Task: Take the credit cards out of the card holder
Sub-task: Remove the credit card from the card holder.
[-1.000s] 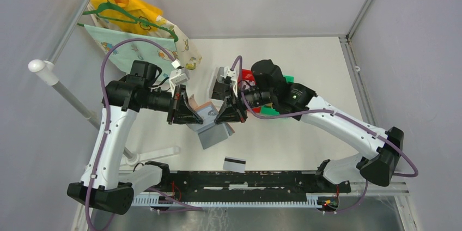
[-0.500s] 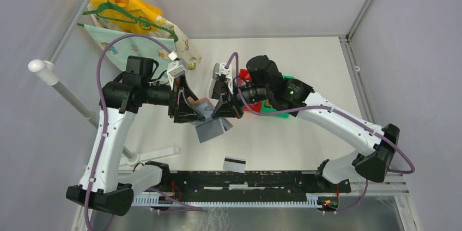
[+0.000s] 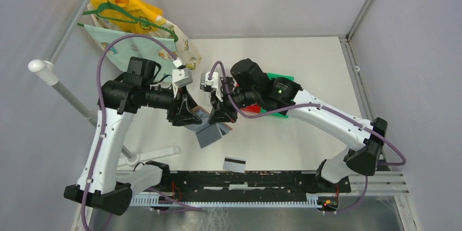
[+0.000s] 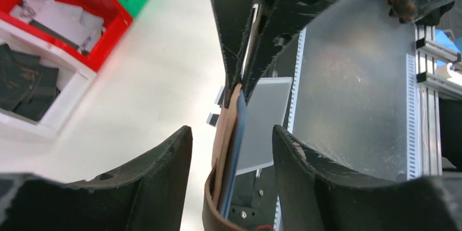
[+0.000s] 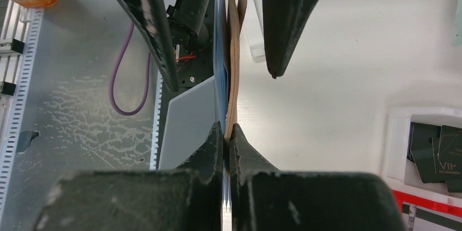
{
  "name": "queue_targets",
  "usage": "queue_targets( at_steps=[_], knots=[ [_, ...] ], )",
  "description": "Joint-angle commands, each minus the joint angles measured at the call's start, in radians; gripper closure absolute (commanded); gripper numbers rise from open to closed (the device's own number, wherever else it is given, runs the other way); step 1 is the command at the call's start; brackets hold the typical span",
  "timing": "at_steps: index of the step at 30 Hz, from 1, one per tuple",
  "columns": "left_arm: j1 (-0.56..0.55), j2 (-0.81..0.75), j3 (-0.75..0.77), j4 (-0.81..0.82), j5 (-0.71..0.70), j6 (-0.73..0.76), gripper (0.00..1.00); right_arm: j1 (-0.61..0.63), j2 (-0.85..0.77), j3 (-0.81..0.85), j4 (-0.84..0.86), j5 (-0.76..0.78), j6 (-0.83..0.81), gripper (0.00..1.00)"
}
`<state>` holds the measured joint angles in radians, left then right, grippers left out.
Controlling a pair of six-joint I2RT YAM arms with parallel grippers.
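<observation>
Above the white table (image 3: 327, 67) walled in grey, the right gripper (image 5: 228, 130) was pinched tight on the card holder (image 4: 220, 149), which stood edge-on between the wide-spread fingers of the left gripper (image 3: 188, 114), its pockets unreadable, with one striped credit card (image 3: 233, 164) lying apart, base-side of both.

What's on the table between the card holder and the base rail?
A white card with a black stripe lies there, touching the base rail but not the card holder. The top external view shows it.
</observation>
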<state>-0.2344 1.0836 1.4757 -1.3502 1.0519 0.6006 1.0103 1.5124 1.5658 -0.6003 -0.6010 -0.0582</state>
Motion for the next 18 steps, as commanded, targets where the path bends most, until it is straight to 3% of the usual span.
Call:
queue_targets(
  at_steps=[1,7,10,14,18],
  knots=[
    [-0.021,0.013,0.001,-0.115,-0.067,0.155,0.42,0.026,0.027,0.093,-0.027,0.051,-0.048,1.00],
    [-0.074,-0.008,-0.010,-0.116,-0.124,0.160,0.72,0.033,0.045,0.126,-0.067,0.067,-0.070,1.00],
    [-0.117,-0.013,-0.030,-0.117,-0.123,0.137,0.76,0.033,0.050,0.143,-0.077,0.070,-0.075,1.00],
    [-0.148,-0.011,-0.076,-0.117,-0.087,0.105,0.71,0.033,0.040,0.143,-0.065,0.048,-0.078,1.00],
    [-0.151,-0.008,-0.065,-0.109,-0.075,0.112,0.89,0.033,0.023,0.128,-0.045,0.039,-0.079,0.97]
  ],
)
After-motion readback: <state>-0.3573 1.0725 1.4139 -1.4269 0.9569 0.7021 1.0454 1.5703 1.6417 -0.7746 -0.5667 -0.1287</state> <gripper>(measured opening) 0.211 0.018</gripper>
